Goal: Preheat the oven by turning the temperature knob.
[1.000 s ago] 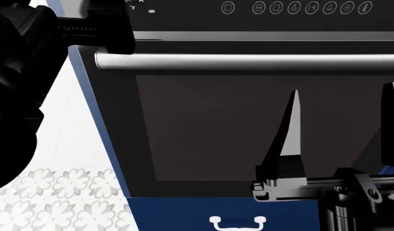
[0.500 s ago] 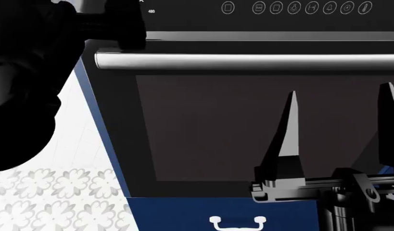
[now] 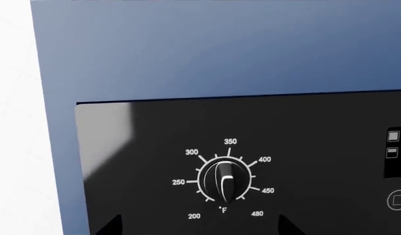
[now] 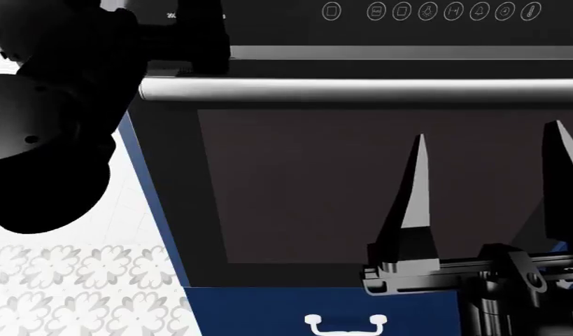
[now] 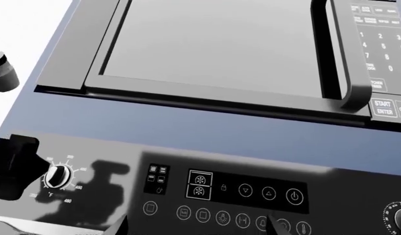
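Your left gripper (image 5: 14,166) shows only as a dark mass at the left edge of the right wrist frame, just beside the temperature knob (image 3: 224,180). In its own wrist view two dark fingertips poke in at the bottom edge, one either side of the dial with a wide gap between them, so the fingers stand apart and nothing is held. In the head view the left arm fills the upper left of the frame and hides the knob altogether.

The knob sits lower centre in the left wrist frame, on the black control panel (image 3: 318,127) of the oven (image 4: 361,203), ringed by temperature marks. Its ridge runs nearly vertical, the white pointer line toward the °F mark at the bottom. It lies straight ahead of the left fingers, centred between them, and they do not yet look to be touching it. The closing move, I judge, is a short advance straight in, with the fingers set across the ridge.

Your right gripper (image 4: 482,203) hangs in the lower right of the head frame, its two tapered fingers well apart in front of the dark glass door, below the silver bar handle (image 4: 361,89) and far from the knob. The left arm is the nearer by a long way. The microwave (image 5: 220,49) above plays no part.
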Tool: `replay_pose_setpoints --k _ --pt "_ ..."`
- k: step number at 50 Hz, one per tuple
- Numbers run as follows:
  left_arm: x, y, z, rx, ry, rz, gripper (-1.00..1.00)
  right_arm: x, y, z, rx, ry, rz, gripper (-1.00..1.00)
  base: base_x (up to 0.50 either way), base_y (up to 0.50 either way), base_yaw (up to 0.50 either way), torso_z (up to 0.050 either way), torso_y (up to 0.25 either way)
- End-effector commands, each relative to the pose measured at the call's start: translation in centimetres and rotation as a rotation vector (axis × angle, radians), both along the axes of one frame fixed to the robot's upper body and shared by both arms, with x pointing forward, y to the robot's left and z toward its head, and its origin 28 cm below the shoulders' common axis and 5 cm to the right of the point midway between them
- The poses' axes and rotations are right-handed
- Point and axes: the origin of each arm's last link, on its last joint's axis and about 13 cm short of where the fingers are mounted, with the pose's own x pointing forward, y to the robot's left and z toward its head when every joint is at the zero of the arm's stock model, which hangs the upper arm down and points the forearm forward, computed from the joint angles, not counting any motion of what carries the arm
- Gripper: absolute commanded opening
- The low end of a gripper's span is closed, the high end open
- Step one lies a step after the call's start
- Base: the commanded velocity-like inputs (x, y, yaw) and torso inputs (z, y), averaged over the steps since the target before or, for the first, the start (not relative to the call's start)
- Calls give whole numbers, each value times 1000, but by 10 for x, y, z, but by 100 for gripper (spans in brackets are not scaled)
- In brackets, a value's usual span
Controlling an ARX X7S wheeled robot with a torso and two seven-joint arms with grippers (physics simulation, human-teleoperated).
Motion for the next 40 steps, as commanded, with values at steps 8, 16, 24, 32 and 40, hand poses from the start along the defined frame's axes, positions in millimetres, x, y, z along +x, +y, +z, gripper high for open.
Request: replay_pose_setpoints --k 8,16,24,32,40 --pt "3 -10 -1 5 5 -19 100 0 0 0 2 7 5 100 0 0 0 0 0" --pt "5 -12 -3 7 8 -23 100 0 0 -1 1 9 9 100 0 0 0 0 0" --pt "21 -11 -7 8 24 7 100 0 0 -1 2 11 9 100 0 0 0 0 0" --pt "33 -9 -7 15 28 26 100 0 0 -1 1 12 11 100 0 0 0 0 0" --pt "43 -10 -11 17 41 31 100 0 0 -1 -2 14 14 100 0 0 0 0 0"
